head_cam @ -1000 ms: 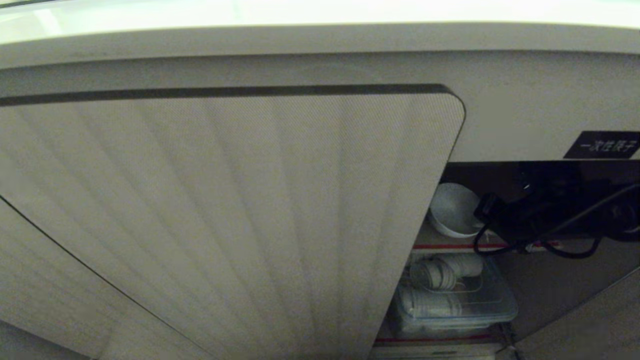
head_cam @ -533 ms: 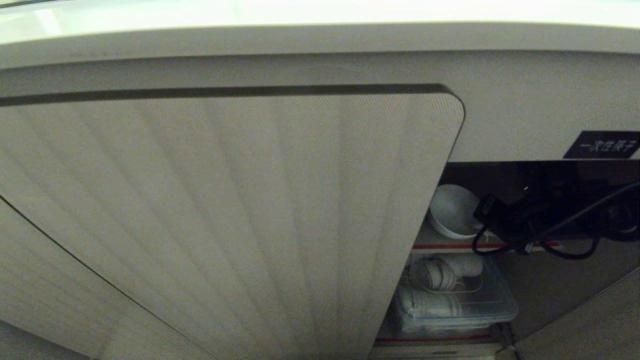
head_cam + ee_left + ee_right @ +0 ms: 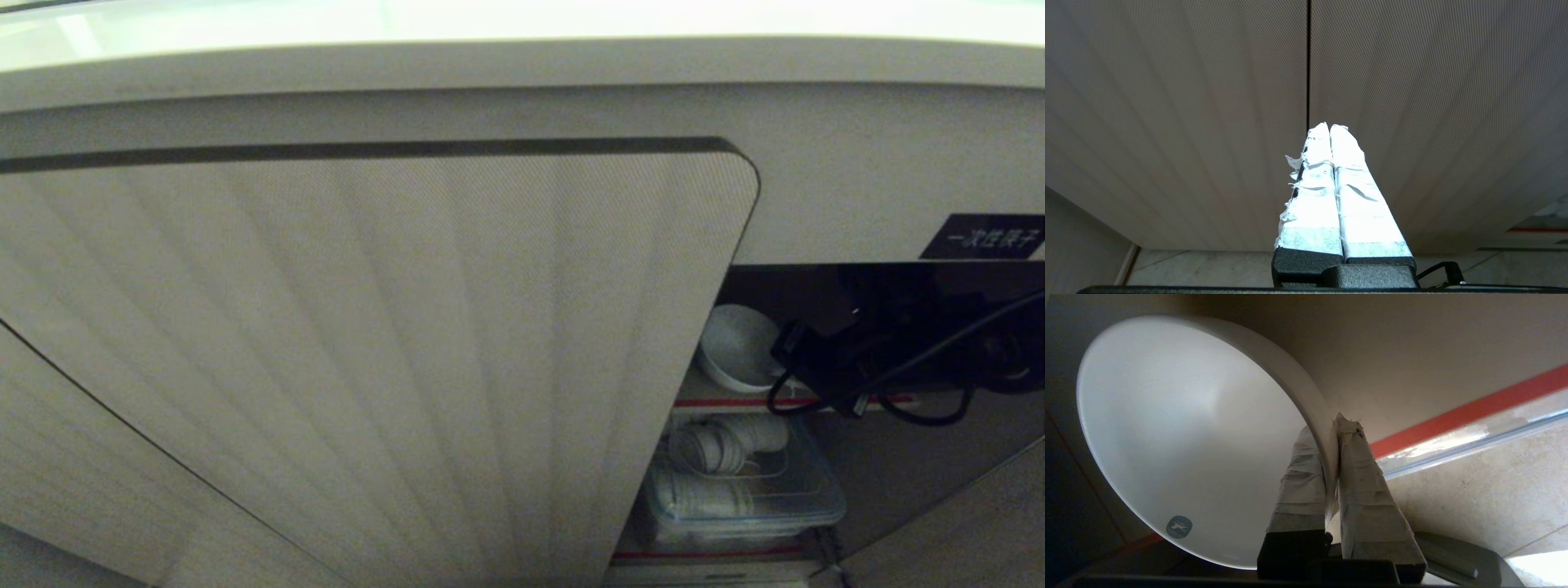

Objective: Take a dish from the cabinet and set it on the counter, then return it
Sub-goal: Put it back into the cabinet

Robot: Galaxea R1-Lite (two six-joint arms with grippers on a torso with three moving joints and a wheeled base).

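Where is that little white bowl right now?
In the head view, the bowl sits right of the ribbed door, on the red-edged shelf, its rim pinched by the right gripper.

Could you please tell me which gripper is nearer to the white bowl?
Right. The right gripper is clamped on the white bowl rim; the left gripper faces a closed ribbed door.

My right gripper (image 3: 1331,433) is reaching into the cabinet (image 3: 392,343) — the dish (image 3: 739,347) is sitting on the upper shelf (image 3: 735,402), a container (image 3: 743,490) lying below it.

Red-edged shelf (image 3: 735,402) — white bowl (image 3: 739,347) atop
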